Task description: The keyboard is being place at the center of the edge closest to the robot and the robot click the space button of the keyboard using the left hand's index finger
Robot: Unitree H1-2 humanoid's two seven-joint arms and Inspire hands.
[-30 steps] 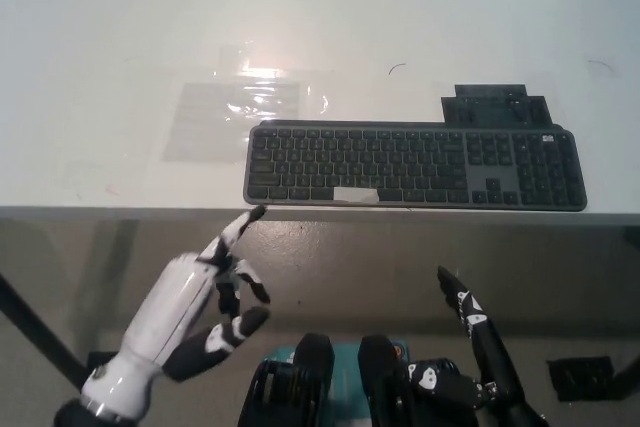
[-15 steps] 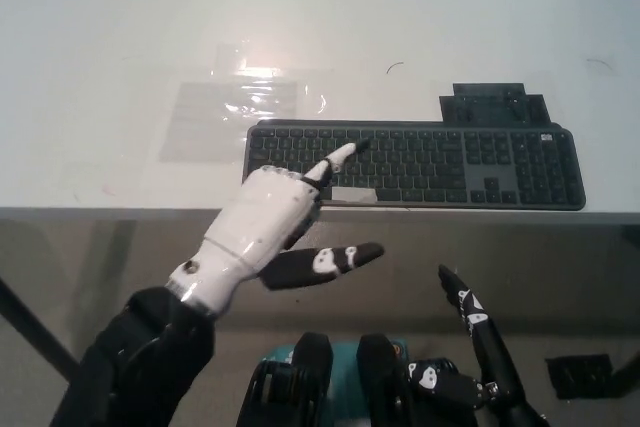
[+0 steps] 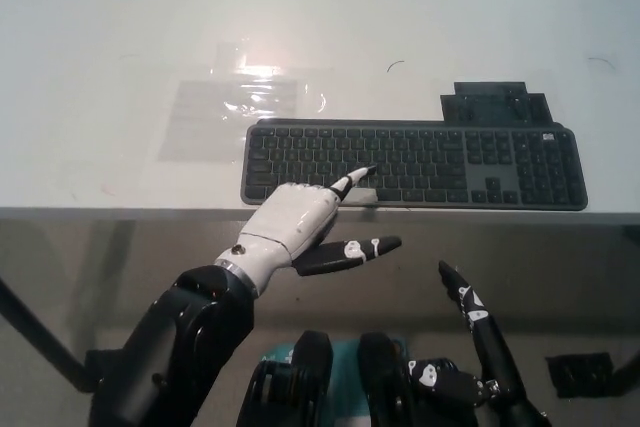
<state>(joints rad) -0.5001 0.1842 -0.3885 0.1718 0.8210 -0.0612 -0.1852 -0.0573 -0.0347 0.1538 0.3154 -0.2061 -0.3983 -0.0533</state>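
Keyboard sat mid-frame along the counter's lower edge, long axis left-right. We had the left robot hand just below it, empty, index poking up-right over the space bar row; contact unclear. Right robot hand idled lower right, empty, fingers spread.

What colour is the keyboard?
The keyboard is dark grey; the head view shows it best.

You will find no text you can read here. The key legends on the keyboard are too small, and the small white mark at its corner is blurred.
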